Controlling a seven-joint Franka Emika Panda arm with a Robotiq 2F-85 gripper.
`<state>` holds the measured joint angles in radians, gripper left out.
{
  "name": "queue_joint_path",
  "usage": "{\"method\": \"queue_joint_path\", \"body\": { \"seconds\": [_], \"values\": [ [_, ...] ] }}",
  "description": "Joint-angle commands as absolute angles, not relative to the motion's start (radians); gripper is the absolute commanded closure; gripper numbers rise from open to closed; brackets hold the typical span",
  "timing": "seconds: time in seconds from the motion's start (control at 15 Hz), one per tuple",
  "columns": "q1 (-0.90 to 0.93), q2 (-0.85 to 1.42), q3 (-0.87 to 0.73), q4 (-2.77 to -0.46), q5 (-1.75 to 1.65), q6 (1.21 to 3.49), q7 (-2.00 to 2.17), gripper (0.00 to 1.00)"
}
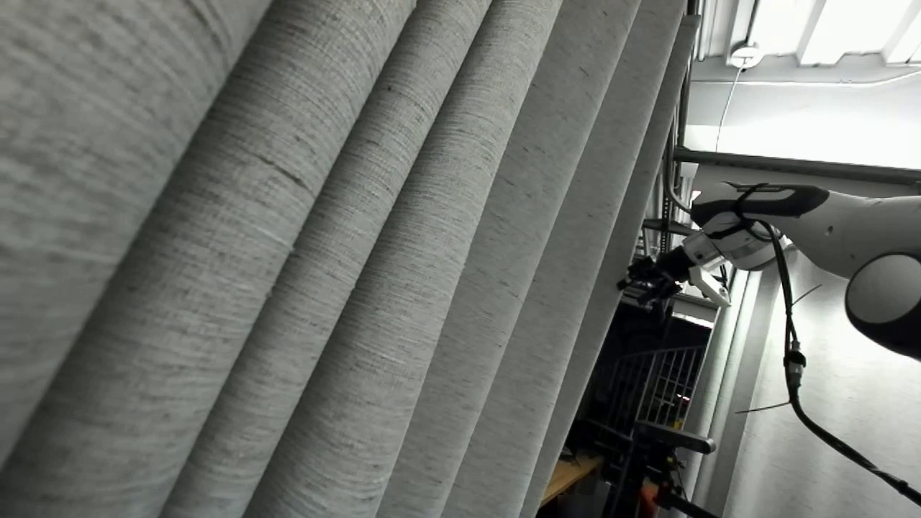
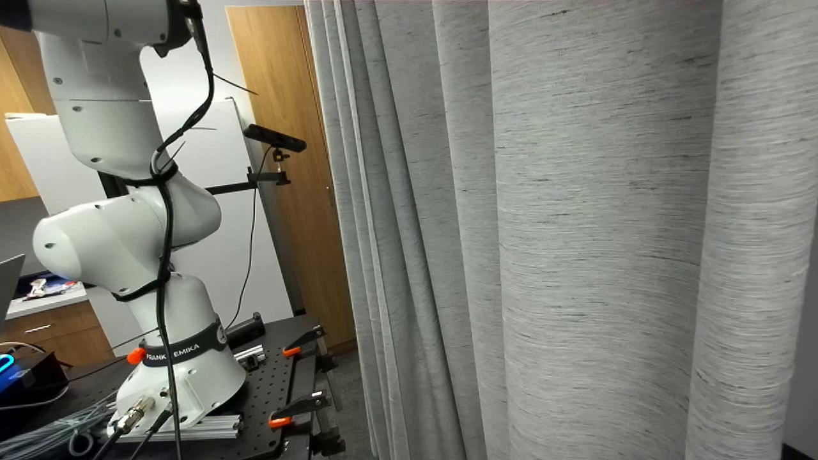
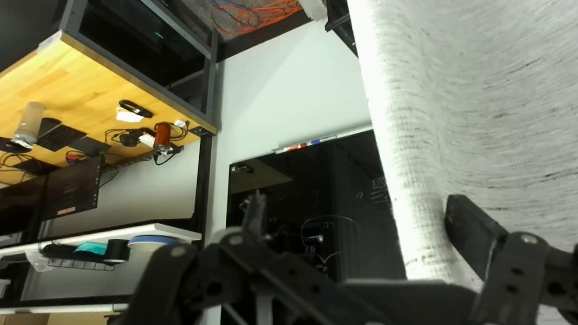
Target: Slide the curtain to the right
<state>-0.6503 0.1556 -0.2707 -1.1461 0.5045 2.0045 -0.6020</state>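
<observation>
Wooden desk (image 3: 90, 88) upper left in my wrist view, curtain (image 3: 478, 122) cut off right; my gripper (image 3: 355, 201) gapes wide, empty.

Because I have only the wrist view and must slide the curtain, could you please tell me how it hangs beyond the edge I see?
Observer: In both exterior views, the curtain gathers in many long folds.
Operator: Thank you; does anything run along the arm?
Observer: Yes, a black cable is strapped to it.
Operator: And does anything show between arm and curtain?
Observer: In an exterior view, a black camera appears between them; depth is unclear.
</observation>
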Motion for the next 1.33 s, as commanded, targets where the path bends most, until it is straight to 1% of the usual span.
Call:
{"method": "queue_joint_path", "body": {
  "seconds": [0.0,0.47,0.53,0.8,1.27],
  "values": [
    [-0.613,-0.022,-0.257,-1.386,0.436,2.015,-0.683,0.00],
    [-0.600,-0.235,-0.212,-1.661,0.334,2.000,-0.778,0.00],
    [-0.512,-0.263,-0.286,-1.688,0.315,1.987,-0.787,0.00],
    [-0.400,-0.366,-0.339,-1.795,0.251,1.938,-0.850,0.00],
    [-0.247,-0.501,-0.344,-1.915,0.172,1.780,-0.969,0.00]
  ]
}}
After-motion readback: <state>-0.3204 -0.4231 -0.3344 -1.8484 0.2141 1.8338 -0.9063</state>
